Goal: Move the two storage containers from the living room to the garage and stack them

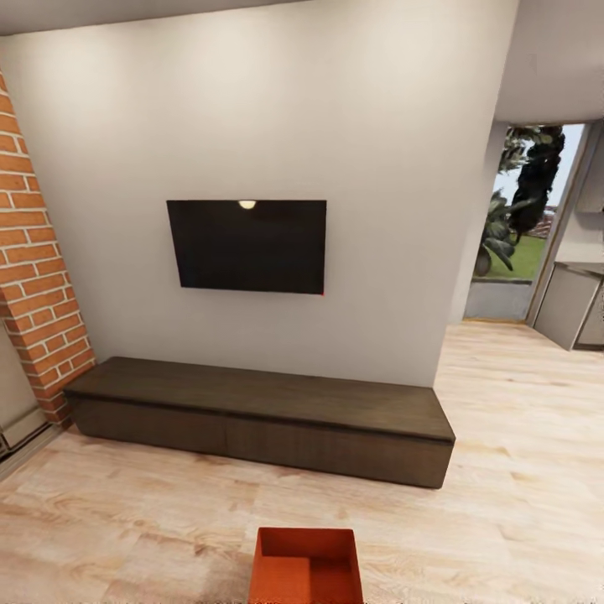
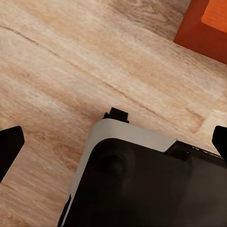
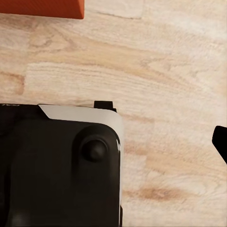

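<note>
1 storage container (image 1: 306, 568) sits on the living room's plank floor (image 1: 520, 470), before the dark bench (image 1: 260, 415). Judged light, rigid, thin-walled; grip opposite rims. Left hand (image 2: 113, 142) wide open, empty; right hand also open, empty.

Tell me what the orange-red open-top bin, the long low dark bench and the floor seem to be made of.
Orange-red open-top bin: probably plastic; thin flat walls, uniform matte colour.
Long low dark bench: seemingly dark-stained wood or veneer; faint grain, matte top.
Floor: light wood planks or laminate; visible grain, knots and plank seams, slight sheen.
These are simulator renders, so the look is the sole evidence.
</note>
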Controlling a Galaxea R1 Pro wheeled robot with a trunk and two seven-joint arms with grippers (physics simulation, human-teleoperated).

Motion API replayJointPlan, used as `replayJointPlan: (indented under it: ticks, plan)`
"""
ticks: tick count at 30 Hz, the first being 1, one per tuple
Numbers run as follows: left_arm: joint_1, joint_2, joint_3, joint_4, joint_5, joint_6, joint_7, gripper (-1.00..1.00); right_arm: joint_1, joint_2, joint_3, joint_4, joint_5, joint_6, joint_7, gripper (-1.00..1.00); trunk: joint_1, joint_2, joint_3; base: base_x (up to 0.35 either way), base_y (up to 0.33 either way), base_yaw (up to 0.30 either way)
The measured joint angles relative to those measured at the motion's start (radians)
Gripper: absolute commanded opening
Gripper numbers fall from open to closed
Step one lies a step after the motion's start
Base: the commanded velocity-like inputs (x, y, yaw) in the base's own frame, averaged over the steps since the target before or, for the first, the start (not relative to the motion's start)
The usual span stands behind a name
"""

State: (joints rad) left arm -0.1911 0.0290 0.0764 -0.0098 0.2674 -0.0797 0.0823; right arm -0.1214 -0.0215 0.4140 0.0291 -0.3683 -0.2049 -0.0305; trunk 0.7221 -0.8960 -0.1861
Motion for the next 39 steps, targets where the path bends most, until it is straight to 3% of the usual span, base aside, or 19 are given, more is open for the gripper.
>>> replayJointPlan:
  ticks: [17,39]
  plan:
    - [0.000,0.000,-0.002,0.000,-0.001,0.000,0.000,1.00,0.000,0.001,0.005,0.000,0.005,-0.002,-0.001,1.00,0.000,0.000,-0.026,0.000,0.000,-0.128]
    - [0.000,0.000,-0.002,0.000,-0.001,0.000,0.000,1.00,0.000,0.000,0.009,0.000,0.006,-0.001,-0.001,1.00,0.000,0.000,-0.061,0.000,0.000,0.022]
